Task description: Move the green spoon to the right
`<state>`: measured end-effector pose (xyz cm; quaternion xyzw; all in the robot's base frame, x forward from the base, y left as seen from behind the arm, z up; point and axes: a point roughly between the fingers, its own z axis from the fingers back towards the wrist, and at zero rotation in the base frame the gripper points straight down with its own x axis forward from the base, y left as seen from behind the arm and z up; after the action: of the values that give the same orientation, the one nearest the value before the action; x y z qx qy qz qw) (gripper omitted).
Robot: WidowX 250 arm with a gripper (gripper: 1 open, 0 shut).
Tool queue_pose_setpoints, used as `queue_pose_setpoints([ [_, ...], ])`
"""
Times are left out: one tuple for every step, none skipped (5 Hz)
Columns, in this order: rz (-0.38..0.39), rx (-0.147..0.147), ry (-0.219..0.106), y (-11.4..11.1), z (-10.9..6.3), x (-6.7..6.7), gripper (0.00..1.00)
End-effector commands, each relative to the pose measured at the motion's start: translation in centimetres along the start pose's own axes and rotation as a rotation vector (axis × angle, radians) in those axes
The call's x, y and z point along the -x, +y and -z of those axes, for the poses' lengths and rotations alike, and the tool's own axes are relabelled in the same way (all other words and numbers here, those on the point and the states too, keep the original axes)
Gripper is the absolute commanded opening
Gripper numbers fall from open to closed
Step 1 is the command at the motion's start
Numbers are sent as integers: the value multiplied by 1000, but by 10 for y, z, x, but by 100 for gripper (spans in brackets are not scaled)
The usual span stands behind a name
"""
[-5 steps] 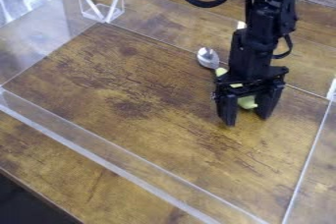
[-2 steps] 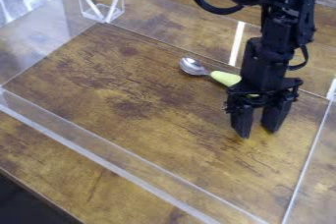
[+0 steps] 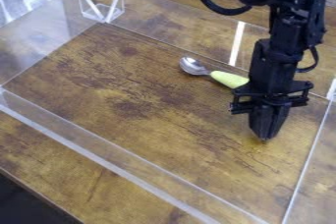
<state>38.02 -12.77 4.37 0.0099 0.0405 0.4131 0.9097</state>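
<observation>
The green spoon (image 3: 226, 78) lies flat on the wooden table inside the clear-walled tray. Its silver bowl (image 3: 194, 66) points left, and the far end of its yellow-green handle runs behind the black arm. My gripper (image 3: 266, 128) points straight down, to the right of the spoon and nearer the camera, with its tips close to the wood. Its two fingers are drawn together to a narrow tip and nothing shows between them. It looks apart from the spoon.
A low clear acrylic wall (image 3: 125, 169) frames the wooden work area, with its right wall (image 3: 315, 149) close beside the gripper. A small clear stand (image 3: 100, 7) sits at the back left. Bare wood stretches to the left of the spoon.
A second ago the open gripper stood over the spoon's handle. It has since shifted right and toward the camera, leaving the spoon lying on the table, and its fingers have come together.
</observation>
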Motion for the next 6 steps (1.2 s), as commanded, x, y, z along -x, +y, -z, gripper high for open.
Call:
queue_pose_setpoints([
  [61,97,-29,-13,-34,11,100],
  [96,95,-28,-18,-28,14,100],
  [42,90,-31,-16,-22,20,100],
  [-10,84,-34,-10,-15,22,100],
  [-57,90,-34,-5,-15,24,100],
  [-43,89,-39,4,-23,14,100],
])
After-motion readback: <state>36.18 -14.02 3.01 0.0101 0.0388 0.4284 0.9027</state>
